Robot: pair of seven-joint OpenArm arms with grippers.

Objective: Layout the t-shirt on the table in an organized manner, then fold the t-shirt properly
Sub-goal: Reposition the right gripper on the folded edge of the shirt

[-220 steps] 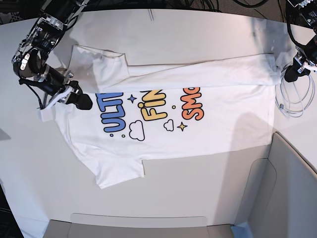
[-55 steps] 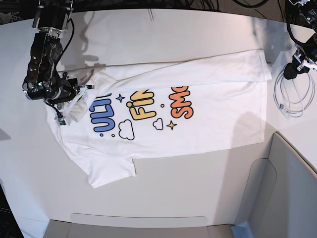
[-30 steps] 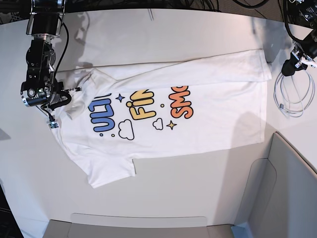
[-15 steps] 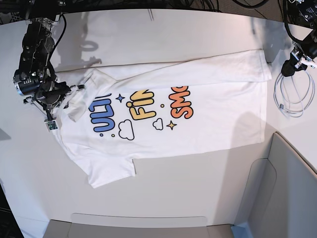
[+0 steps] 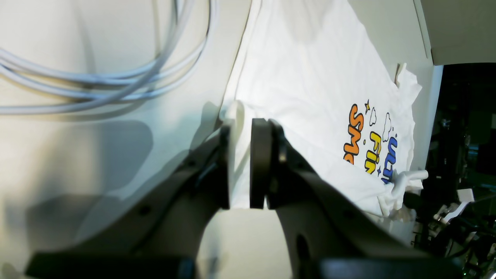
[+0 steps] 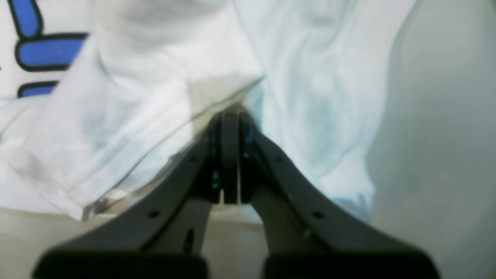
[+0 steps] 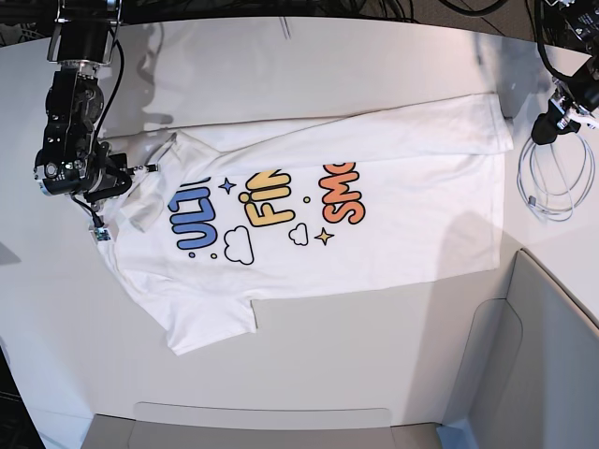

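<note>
The t-shirt [image 7: 374,196] lies print up across the table [image 7: 328,75], its far long edge folded over and its near sleeve spread toward the front. My right gripper [image 7: 126,178] sits at the shirt's left end by a bunched fold of sleeve. In the right wrist view that gripper [image 6: 230,116] is shut, with a raised edge of the t-shirt [image 6: 116,135] drawn up to its tips. My left gripper [image 7: 547,126] hovers just right of the shirt's hem corner, apart from it. The left wrist view shows its jaws [image 5: 240,124] narrowly parted and holding nothing, with the t-shirt [image 5: 310,77] beyond.
A coiled white cable [image 7: 552,182] lies on the table below the left gripper and shows as loops [image 5: 97,77] in the left wrist view. A grey angular bin [image 7: 552,355] stands at the front right, and another grey panel [image 7: 262,421] runs along the front edge.
The right arm swung slightly left and back at the shirt's left end, and the bunched sleeve fold shifted a little. The left arm has stayed still.
</note>
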